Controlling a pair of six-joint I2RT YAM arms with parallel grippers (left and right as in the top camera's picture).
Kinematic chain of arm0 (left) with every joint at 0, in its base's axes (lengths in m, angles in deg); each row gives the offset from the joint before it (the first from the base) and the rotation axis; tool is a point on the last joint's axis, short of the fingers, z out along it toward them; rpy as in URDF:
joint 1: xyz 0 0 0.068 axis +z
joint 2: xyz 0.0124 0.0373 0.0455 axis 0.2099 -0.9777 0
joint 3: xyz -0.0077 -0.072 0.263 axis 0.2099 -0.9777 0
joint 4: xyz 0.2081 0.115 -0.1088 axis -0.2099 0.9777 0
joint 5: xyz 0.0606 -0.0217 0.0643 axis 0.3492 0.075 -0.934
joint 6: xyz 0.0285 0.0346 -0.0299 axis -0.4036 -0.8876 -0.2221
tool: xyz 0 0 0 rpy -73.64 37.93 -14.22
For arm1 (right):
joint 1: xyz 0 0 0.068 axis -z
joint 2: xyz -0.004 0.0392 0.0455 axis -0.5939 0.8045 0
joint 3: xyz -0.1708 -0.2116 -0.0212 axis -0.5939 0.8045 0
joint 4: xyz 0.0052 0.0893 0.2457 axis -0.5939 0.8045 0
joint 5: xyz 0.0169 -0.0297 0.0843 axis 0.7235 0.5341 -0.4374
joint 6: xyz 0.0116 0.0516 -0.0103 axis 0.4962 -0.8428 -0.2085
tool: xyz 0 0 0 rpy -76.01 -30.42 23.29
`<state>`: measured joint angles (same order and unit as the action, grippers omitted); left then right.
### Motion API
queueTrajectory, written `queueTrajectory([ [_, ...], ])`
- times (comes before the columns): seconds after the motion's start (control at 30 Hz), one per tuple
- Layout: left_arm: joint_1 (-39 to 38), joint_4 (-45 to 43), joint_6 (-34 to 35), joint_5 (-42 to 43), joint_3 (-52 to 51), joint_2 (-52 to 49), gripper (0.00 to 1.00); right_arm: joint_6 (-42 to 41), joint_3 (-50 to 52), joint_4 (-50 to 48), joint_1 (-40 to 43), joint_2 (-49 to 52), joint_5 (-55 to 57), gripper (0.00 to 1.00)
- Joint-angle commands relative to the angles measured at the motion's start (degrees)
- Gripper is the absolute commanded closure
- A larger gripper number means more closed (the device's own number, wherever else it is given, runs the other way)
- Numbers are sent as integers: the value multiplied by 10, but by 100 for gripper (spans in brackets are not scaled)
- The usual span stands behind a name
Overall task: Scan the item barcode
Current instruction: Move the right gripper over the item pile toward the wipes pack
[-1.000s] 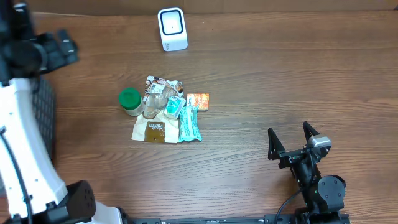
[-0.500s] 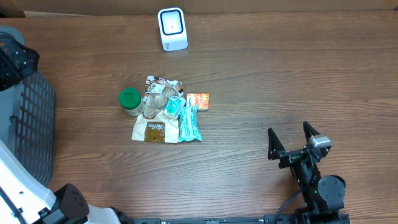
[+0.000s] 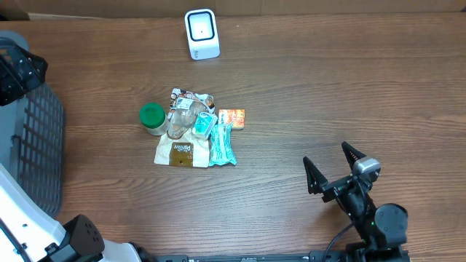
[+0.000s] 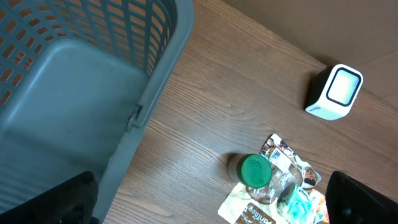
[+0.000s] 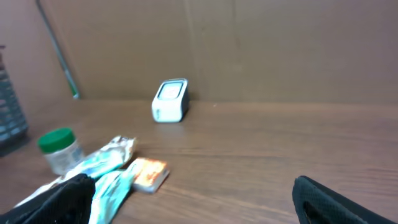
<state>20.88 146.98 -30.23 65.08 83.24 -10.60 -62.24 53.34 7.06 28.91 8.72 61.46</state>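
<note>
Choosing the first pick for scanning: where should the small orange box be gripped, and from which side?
Likely from above, toward its right end, pinching its far and near edges. The orange box lies flat, rightmost in the pile; the teal packet crowds its left end, the rest borders bare table.

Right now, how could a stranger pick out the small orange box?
Find the white scanner at the table's far edge, then the pile of items nearer the middle. The orange box lies at the pile's right edge, beside the teal packet; it alone is orange.
</note>
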Motion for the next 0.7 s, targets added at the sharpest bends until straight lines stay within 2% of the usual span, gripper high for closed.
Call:
queueTrajectory([
  [0.0, 1, 0, -13, 9, 9, 5, 0, -1, -108, 21, 2, 66, -33, 0],
  [0.13, 1, 0, -13, 9, 9, 5, 0, 1, -257, 111, 2, 205, -58, 0],
  [0.27, 1, 0, -13, 9, 9, 5, 0, 1, -440, 268, 2, 368, -93, 0],
  [0.43, 1, 0, -13, 9, 9, 5, 0, -4, -614, 447, 2, 545, -111, 0],
  [0.5, 1, 0, -13, 9, 9, 5, 0, -26, -640, 477, 2, 594, -148, 0],
  [0.63, 1, 0, -13, 9, 9, 5, 0, -30, -642, 466, 1, 672, -242, 0],
  [0.67, 1, 0, -13, 9, 9, 5, 0, -30, -642, 462, -1, 692, -265, 8],
])
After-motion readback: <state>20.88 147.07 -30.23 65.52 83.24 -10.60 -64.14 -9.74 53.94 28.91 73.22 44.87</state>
